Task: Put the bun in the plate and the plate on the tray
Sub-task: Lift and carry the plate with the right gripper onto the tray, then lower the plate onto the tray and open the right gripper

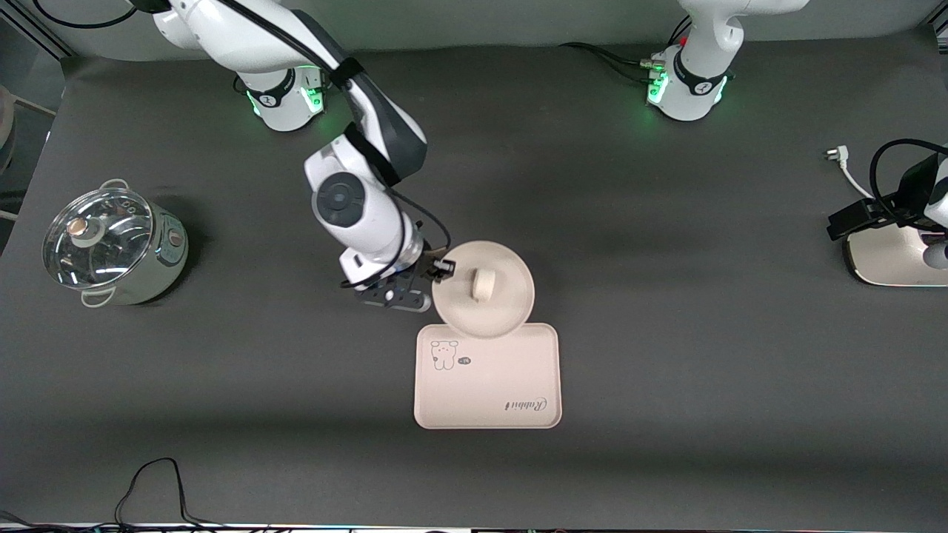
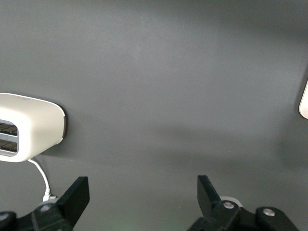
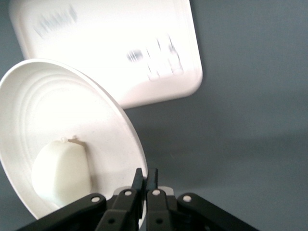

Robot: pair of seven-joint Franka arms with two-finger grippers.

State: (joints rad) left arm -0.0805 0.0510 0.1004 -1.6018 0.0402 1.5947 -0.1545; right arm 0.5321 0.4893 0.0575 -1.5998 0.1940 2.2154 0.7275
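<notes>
The round cream plate point(image 1: 495, 303) is held tilted, its lower edge over the tray's edge nearest the robots. The small white bun point(image 1: 483, 285) lies in it. My right gripper point(image 1: 443, 269) is shut on the plate's rim at the side toward the right arm's end. In the right wrist view the fingers point(image 3: 139, 180) pinch the rim of the plate point(image 3: 62, 106), with the bun point(image 3: 61, 171) inside and the tray point(image 3: 120, 43) below. The cream rectangular tray point(image 1: 511, 374) with the animal print lies on the table. My left gripper point(image 2: 143, 192) is open and empty, waiting over the table's left-arm end.
A steel pot with a glass lid point(image 1: 111, 244) stands at the right arm's end. A white toaster point(image 1: 892, 255) with a cord and plug point(image 1: 840, 159) stands at the left arm's end, also in the left wrist view point(image 2: 29, 127).
</notes>
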